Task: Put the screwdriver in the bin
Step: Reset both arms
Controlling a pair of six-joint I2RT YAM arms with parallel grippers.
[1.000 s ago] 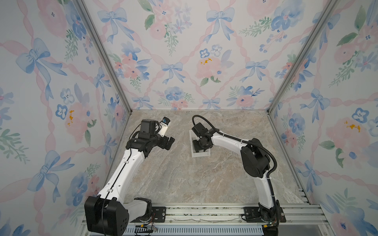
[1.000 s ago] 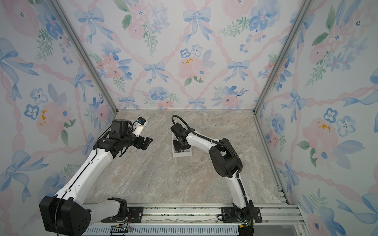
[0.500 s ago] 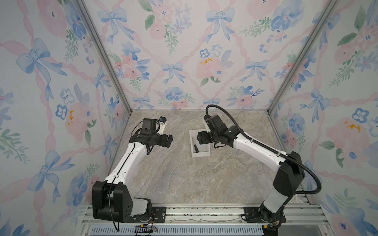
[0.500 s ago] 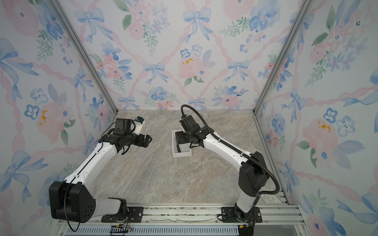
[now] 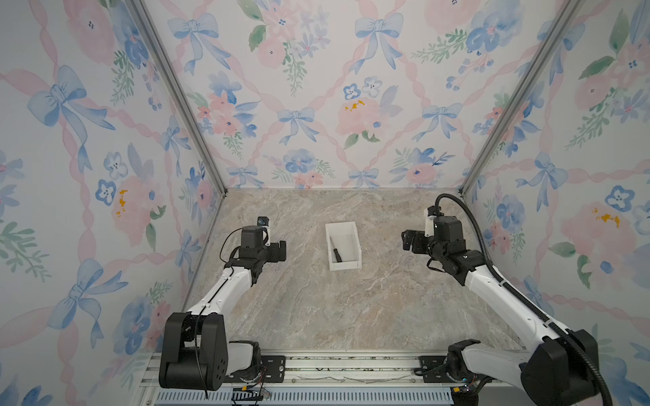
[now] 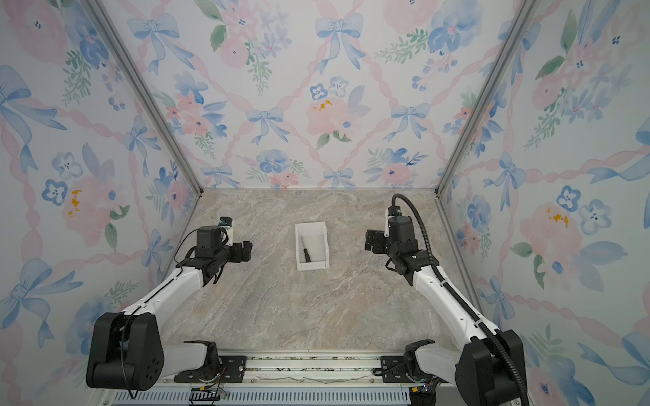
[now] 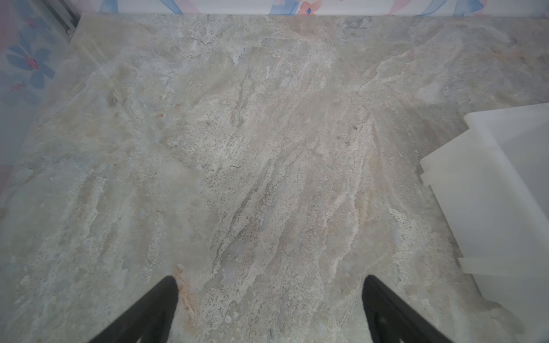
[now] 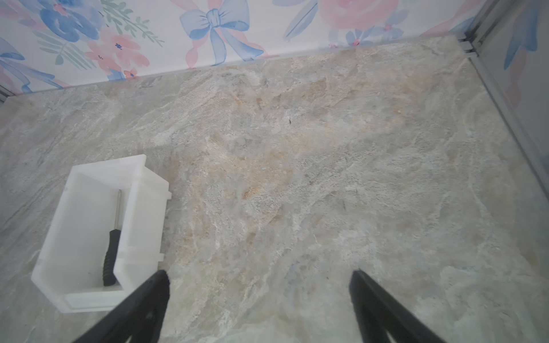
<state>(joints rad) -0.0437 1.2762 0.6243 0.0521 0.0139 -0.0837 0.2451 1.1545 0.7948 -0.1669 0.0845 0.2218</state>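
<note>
The white bin (image 5: 346,264) (image 6: 313,265) stands on the marble table near the middle, in both top views. Inside it lies the screwdriver (image 5: 336,253) (image 6: 306,253), black handle toward the near end and thin shaft pointing away. My right gripper (image 5: 408,240) (image 6: 368,240) hovers well to the right of the bin, open and empty. The right wrist view shows the bin (image 8: 142,225) with the screwdriver (image 8: 110,255) in it, off to the side of the right gripper (image 8: 260,271). My left gripper (image 5: 281,251) (image 7: 269,277) is open over bare table, left of the bin (image 7: 490,193).
Flowered walls close in the table on the left, back and right, with metal corner posts (image 5: 467,186). A rail (image 5: 316,365) with both arm bases runs along the near edge.
My right gripper opened, left the screwdriver in the bin and swung away to the right. The left arm drew back a little toward the near left.
</note>
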